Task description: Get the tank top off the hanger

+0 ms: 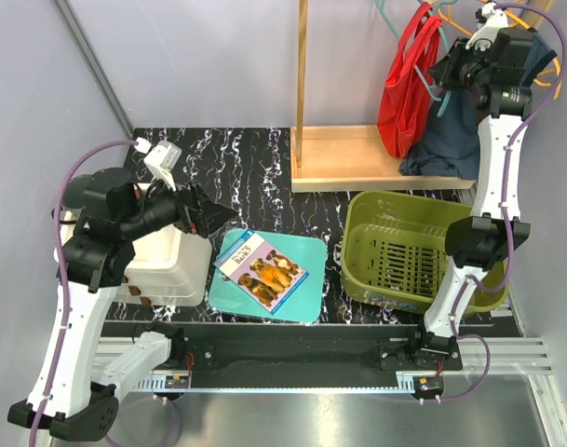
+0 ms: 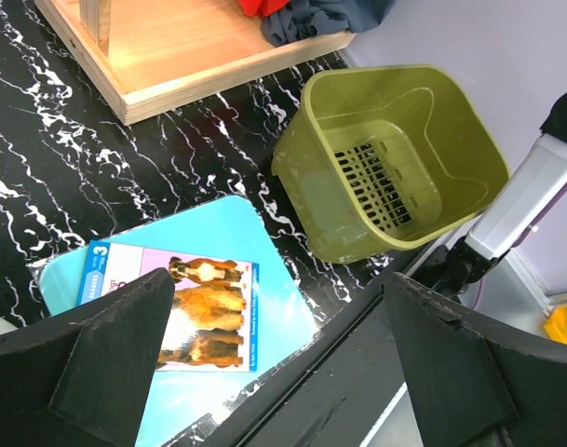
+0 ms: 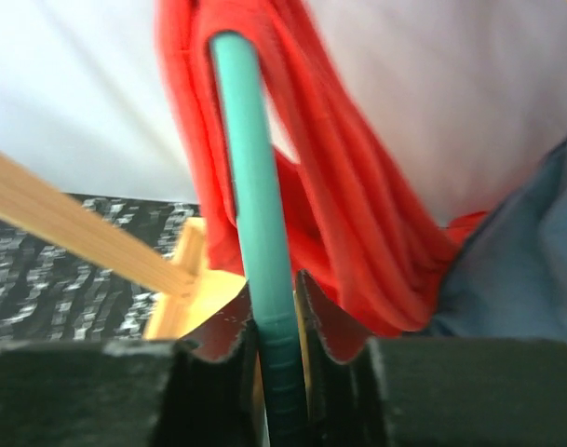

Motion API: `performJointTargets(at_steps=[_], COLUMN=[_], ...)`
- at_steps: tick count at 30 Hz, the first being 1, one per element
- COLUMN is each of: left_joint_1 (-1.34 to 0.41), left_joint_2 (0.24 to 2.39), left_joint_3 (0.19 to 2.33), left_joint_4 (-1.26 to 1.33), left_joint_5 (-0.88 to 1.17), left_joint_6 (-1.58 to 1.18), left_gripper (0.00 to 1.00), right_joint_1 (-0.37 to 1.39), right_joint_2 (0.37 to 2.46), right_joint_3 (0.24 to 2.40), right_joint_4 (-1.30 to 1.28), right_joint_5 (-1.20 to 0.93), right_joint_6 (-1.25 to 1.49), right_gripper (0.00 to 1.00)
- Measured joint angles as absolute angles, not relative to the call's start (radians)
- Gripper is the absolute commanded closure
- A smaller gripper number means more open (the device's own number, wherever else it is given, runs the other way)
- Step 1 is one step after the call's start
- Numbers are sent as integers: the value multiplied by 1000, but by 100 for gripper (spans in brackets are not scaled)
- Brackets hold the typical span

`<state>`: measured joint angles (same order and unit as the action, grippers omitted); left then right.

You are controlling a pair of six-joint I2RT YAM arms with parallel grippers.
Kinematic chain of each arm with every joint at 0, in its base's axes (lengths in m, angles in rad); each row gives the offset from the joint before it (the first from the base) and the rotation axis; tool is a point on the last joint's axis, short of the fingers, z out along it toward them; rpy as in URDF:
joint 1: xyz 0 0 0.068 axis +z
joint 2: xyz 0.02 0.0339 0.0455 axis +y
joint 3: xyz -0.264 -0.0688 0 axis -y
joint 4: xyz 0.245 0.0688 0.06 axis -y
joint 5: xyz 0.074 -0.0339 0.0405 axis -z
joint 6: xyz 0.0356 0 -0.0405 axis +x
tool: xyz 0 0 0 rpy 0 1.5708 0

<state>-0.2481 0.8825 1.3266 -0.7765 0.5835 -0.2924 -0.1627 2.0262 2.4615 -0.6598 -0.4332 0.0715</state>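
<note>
A red tank top hangs from a teal hanger on the wooden rack at the back right. In the right wrist view the teal hanger bar runs up between the fingers, with the red fabric draped over it. My right gripper is shut on the hanger bar, high by the rack. My left gripper is open and empty, hovering over the table's left side above a teal mat; its fingers stand wide apart.
A green basket sits at the right. A dark blue garment hangs from an orange hanger on the wooden rack. A teal mat carries a dog booklet. A white container stands at the left.
</note>
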Motion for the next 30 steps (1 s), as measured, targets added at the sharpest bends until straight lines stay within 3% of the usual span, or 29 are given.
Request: performJointTargets(at_steps=[1, 4, 14, 19, 30], left_joint_1=[-248, -248, -248, -265, -590], left_joint_2=[884, 885, 909, 921, 979], left_joint_3=[1328, 1338, 1375, 1356, 1318], left_joint_4=[-776, -777, -741, -682, -546], left_joint_5=[584, 587, 605, 603, 434], left_joint_6=[-295, -314, -416, -500, -599], left_gripper=[2, 2, 5, 9, 9], right_joint_1=[-162, -159, -154, -154, -120], right_joint_2=[2023, 2006, 1880, 1766, 1446], right_joint_3=[2461, 2461, 2431, 2308, 1971], right_joint_4=[-660, -664, -701, -723, -755], right_joint_5=[-447, -470, -421, -403, -355], right_joint_6=[88, 146, 290, 365, 458], right_gripper=[91, 100, 100, 100, 100])
